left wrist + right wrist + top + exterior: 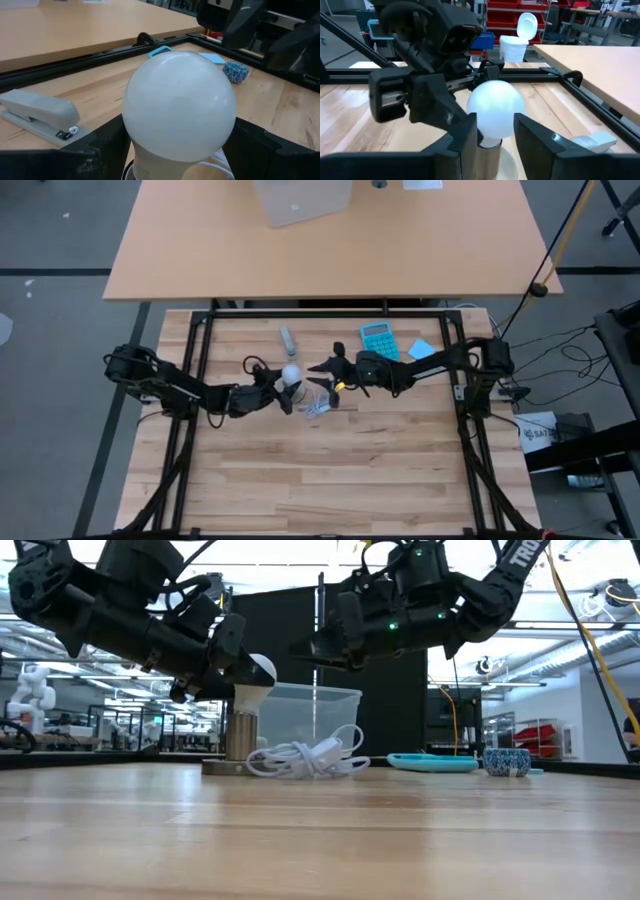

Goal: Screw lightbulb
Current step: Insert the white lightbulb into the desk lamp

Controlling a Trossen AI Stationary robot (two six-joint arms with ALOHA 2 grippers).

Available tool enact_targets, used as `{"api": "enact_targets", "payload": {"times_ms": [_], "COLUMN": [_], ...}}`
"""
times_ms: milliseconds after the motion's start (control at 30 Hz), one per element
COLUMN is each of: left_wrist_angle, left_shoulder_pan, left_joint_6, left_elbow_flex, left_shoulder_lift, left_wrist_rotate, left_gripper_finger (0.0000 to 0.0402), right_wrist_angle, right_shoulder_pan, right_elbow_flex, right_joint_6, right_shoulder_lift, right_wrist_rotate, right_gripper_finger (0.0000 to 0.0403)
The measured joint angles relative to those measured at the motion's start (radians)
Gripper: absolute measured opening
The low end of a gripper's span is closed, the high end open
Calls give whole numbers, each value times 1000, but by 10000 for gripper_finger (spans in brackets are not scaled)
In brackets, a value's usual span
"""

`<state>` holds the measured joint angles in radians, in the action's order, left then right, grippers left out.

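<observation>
Left gripper (283, 392) has its fingers closed on the lightbulb (290, 374). The low view shows the lightbulb (253, 680) upright in a metal socket (240, 735), beside a coiled white cable (308, 759). Right gripper (325, 366) hovers just beside the bulb, fingers closing. The left wrist view shows a stapler (41, 114) behind the bulb.

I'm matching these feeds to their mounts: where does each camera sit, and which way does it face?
High: above the table, straight down; both arms, bulb between them.
Low: table height, level into the room; both arms overhead, cable ahead.
Left wrist: on the left arm, facing the bulb and stapler; its own fingers flank the bulb.
Right wrist: on the right arm, facing the bulb and left claw.
All four share the bulb.
</observation>
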<state>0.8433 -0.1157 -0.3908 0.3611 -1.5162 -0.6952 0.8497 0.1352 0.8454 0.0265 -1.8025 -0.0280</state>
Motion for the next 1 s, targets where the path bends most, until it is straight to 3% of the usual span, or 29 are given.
{"api": "enact_targets", "payload": {"times_ms": [400, 1000], "left_wrist_angle": [-4, -29], "left_shoulder_pan": [-36, -150], "left_joint_6": [16, 16], "left_elbow_flex": [0, -2], "left_shoulder_lift": [0, -1], "left_wrist_rotate": [-41, -252], "left_gripper_finger": [273, 273], "right_wrist_angle": [-1, 14], "right_shoulder_pan": [0, 0], "right_elbow_flex": [6, 6], "right_joint_6": [0, 3], "right_shoulder_lift": [-10, -10], "right_wrist_rotate": [1, 2], "right_gripper_finger": [5, 3]}}
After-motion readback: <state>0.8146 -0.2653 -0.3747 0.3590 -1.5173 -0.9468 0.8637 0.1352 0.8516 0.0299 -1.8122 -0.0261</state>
